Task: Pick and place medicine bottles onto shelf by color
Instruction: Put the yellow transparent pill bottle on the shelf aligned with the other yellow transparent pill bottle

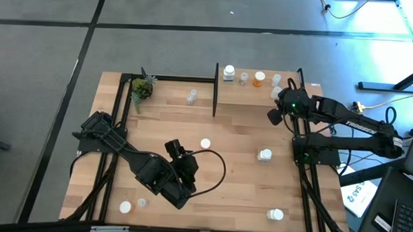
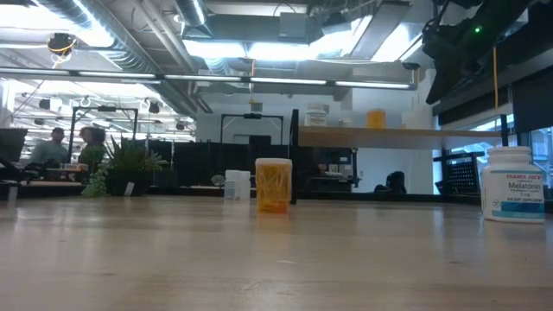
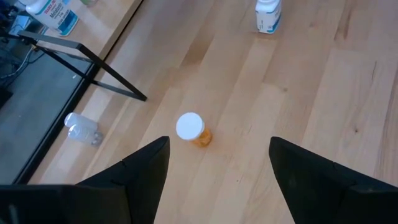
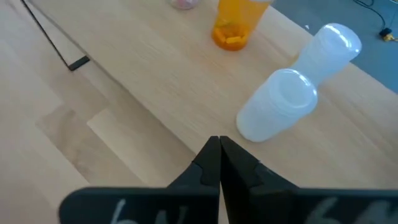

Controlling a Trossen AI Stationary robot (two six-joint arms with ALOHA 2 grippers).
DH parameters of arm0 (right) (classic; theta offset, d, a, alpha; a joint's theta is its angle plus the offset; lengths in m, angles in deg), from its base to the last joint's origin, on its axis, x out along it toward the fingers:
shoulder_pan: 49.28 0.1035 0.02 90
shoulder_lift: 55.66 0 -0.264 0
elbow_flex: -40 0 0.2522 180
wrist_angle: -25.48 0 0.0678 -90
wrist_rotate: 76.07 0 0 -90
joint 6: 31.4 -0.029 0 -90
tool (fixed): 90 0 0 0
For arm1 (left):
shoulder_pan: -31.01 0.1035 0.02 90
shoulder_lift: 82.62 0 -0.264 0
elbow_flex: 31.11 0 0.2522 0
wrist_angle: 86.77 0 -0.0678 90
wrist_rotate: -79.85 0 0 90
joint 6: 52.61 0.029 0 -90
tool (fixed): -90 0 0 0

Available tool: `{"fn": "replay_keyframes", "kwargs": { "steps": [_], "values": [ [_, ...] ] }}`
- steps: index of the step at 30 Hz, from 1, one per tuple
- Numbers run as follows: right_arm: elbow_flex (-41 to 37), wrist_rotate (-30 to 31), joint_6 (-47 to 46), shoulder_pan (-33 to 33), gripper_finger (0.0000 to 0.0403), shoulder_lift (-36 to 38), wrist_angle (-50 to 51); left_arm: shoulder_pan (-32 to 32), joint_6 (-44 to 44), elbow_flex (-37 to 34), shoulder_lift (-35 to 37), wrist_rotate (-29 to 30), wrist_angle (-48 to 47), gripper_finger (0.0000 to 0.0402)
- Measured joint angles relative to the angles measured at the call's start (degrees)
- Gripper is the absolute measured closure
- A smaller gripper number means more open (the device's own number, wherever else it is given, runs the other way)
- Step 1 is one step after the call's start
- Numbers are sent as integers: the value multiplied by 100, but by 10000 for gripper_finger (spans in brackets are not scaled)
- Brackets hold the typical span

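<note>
Our right gripper point(image 4: 219, 142) has its fingers pressed together with nothing between them, hanging over the shelf point(image 1: 262, 89) at its right end, just short of two white bottles point(image 4: 292, 93) that stand touching each other on the board. Farther along the shelf we see an orange bottle point(image 4: 234, 22), then a clear one and a white-capped one point(image 1: 228, 73) toward the shelf's left post.

Our left gripper point(image 3: 214, 168) stands partly open and empty, out on the tabletop point(image 1: 239, 172) well in front of the shelf, above an orange bottle with a white cap point(image 3: 192, 129). Two clear bottles stand upright near that orange one. More white bottles point(image 1: 265, 155) stand on the tabletop in front of the shelf.
</note>
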Motion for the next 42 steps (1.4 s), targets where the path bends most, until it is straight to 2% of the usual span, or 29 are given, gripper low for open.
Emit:
{"fn": "replay_keyframes", "kwargs": {
  "steps": [6, 10, 15, 19, 24, 30, 35, 42],
  "values": [
    [-1, -347, 130, 137, 400, 130, -54, 14, -67, 0, 0, 0, -110, 132],
    [-1, -402, 139, 405, 401, 310, -166, 108, -467, 0, 0, -35, -477, 132],
    [-1, -395, 304, 882, 401, 464, -233, 153, -1181, 1, 0, -489, -1100, 132],
    [-1, -69, 332, 1333, 401, 487, -282, 133, -1603, 0, 0, -768, -1275, 132],
    [64, 247, 592, 1860, 401, 480, -388, 215, -2292, -2, 11, -1524, -1641, 132],
    [418, 787, 896, 2332, 401, 320, -529, 806, -1739, -11, 115, -1860, -1641, 132],
    [660, 900, 1161, 2683, 401, 54, -510, 1621, -954, -17, 329, -2062, -1625, 132],
    [1050, 1608, 1254, 3145, 401, -402, -207, 3178, 487, -7, 546, -3074, -1398, 132]
  ]
}}
